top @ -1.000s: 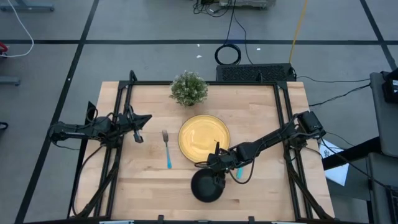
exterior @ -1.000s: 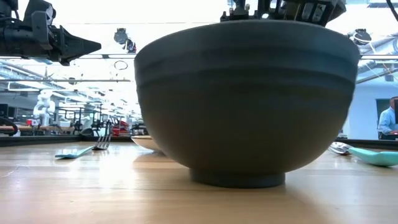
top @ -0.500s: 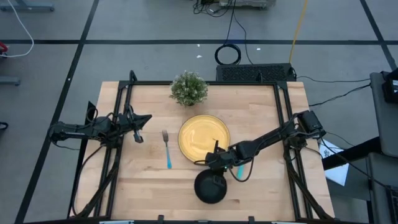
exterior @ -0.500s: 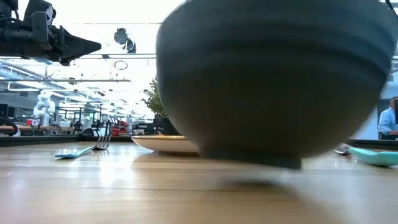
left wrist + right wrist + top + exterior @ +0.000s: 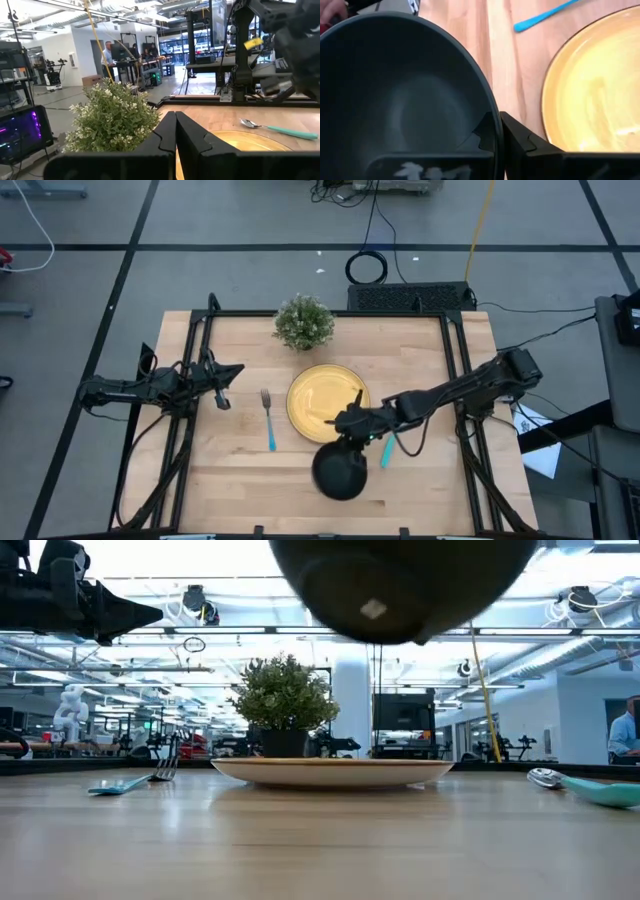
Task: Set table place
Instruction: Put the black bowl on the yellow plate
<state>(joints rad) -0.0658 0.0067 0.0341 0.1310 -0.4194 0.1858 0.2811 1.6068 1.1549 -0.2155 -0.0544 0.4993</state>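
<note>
Nearest your edge of the table (image 5: 230, 490), your right gripper (image 5: 350, 432) has its jaws pinched tight on the rim of the black bowl (image 5: 340, 473), one finger inside the wall and one outside, as the right wrist view shows. You have the bowl clear of the wood: in the low view its underside (image 5: 400, 585) hangs at the top of the picture with open air beneath it. From above, it sits just on the near side of the yellow plate (image 5: 318, 402), overlapping the plate's near rim. The spoon (image 5: 388, 448) lies on the table just right of the plate, partly under your right arm, its light-blue handle toward you. The fork (image 5: 268, 420) lies left of the plate, near it but not touching, tines pointing away from you. Farther left, your left gripper (image 5: 222, 385) waits above the table's left part, well apart from the fork, jaws fully closed with nothing between them. At the far edge, behind the plate, stands the potted plant (image 5: 303, 322).
</note>
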